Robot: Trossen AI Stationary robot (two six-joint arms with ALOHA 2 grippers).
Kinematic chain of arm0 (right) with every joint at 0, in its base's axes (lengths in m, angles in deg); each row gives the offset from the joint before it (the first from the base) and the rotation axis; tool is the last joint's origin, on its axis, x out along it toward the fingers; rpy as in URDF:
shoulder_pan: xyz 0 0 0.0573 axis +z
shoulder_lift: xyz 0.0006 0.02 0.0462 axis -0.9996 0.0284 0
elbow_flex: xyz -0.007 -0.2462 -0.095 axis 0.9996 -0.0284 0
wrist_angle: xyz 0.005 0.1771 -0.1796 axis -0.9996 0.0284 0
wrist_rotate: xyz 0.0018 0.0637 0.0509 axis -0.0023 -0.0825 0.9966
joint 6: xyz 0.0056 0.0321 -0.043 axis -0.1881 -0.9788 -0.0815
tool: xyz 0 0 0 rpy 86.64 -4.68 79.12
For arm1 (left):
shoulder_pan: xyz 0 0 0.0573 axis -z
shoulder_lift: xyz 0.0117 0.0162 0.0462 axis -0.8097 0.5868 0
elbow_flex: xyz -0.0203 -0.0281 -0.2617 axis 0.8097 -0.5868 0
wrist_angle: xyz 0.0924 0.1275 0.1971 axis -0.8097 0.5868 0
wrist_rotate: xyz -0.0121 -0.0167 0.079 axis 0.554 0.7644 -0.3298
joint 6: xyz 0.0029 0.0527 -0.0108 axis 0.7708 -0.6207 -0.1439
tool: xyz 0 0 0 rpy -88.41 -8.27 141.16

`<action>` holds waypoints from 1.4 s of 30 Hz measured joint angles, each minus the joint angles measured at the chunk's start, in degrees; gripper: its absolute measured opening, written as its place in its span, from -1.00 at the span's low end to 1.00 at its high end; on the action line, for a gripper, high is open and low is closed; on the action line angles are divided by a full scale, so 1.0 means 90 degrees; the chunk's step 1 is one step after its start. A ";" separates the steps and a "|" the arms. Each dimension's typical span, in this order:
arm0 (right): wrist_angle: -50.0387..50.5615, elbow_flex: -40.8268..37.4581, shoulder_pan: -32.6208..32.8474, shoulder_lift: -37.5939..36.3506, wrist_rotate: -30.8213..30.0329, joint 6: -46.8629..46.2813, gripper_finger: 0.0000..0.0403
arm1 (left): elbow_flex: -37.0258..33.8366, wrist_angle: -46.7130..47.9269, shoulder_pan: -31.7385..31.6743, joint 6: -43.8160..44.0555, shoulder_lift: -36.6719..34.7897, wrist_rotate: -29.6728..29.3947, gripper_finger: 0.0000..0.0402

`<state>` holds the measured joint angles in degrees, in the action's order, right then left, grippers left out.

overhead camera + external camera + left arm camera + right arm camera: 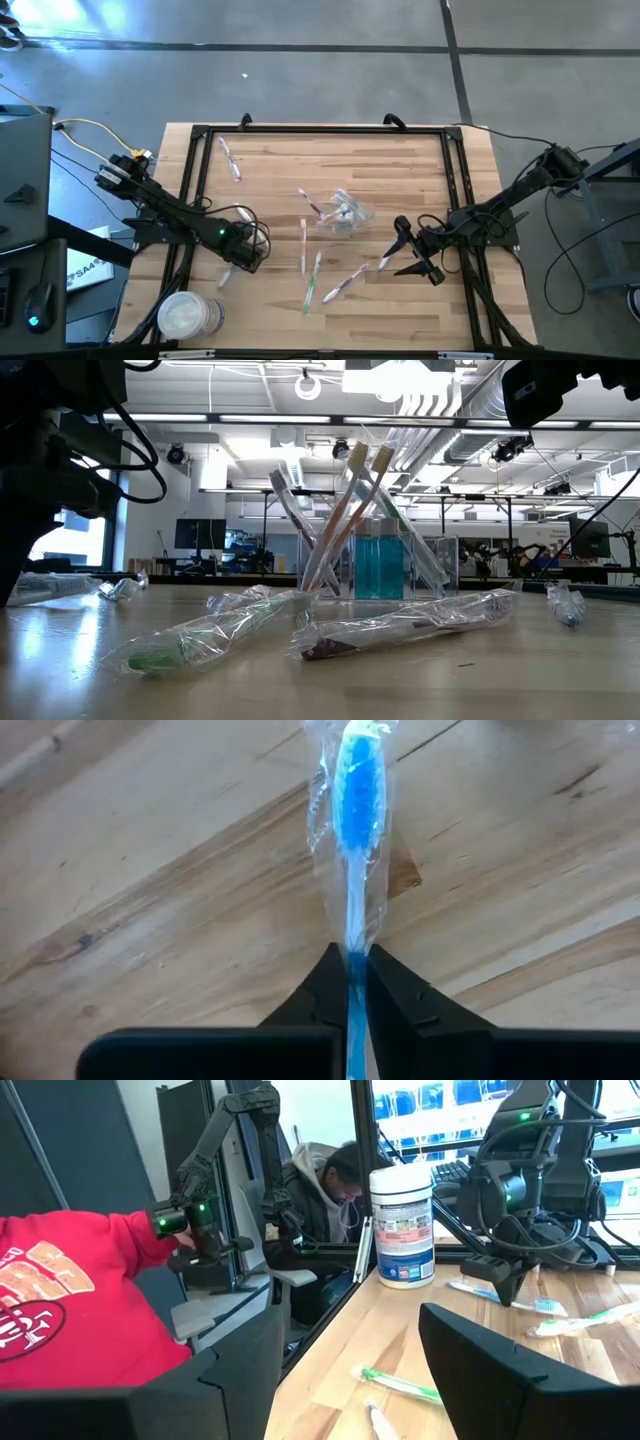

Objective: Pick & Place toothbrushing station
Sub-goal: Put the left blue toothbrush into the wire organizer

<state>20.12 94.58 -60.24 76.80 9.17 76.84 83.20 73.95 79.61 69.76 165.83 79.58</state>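
My left gripper (350, 960) points down at the table's left side (243, 258), shut on a blue toothbrush (357, 790) in a clear wrapper. Its far end shows on the wood (225, 276). A small transparent container (345, 213) holding several toothbrushes stands mid-table, and shows upright in the low view (360, 550). Several wrapped toothbrushes lie flat around it, one green (312, 282) and one white (303, 245). My right gripper (398, 256) hovers open to the container's right, with nothing between its fingers (350, 1380). My left gripper pinches the blue toothbrush's slim handle (352, 942) through its wrapper, between the two fingers. The fingers come from above, pointing down. The brush lies flat on the wood, its head (358, 780) stretching away from the fingers.
A white canister (190, 316) stands at the near left corner. A black frame (320, 131) rims the table. One more wrapped brush (230, 160) lies far left, and another (345, 283) lies near my right gripper. People sit beyond the table's near side.
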 joint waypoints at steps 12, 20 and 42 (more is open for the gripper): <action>-0.0007 0.0000 -0.0002 0.0000 0.0000 0.0000 0.12 | 0.0001 -0.0129 0.0002 -0.0016 0.0005 -0.0356 -0.95; -0.0010 0.0000 0.0001 0.0000 0.0000 0.0000 0.12 | 0.0133 -0.0274 -0.0007 -0.0330 -0.0020 -0.0722 -0.94; 0.0005 0.0000 0.0160 0.0002 0.0017 0.0085 0.12 | 0.3276 -0.0554 0.0521 -0.3861 -0.0075 -0.2603 -1.00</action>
<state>20.17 94.58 -58.80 76.82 9.32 77.61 112.68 68.96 84.31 35.01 165.15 56.15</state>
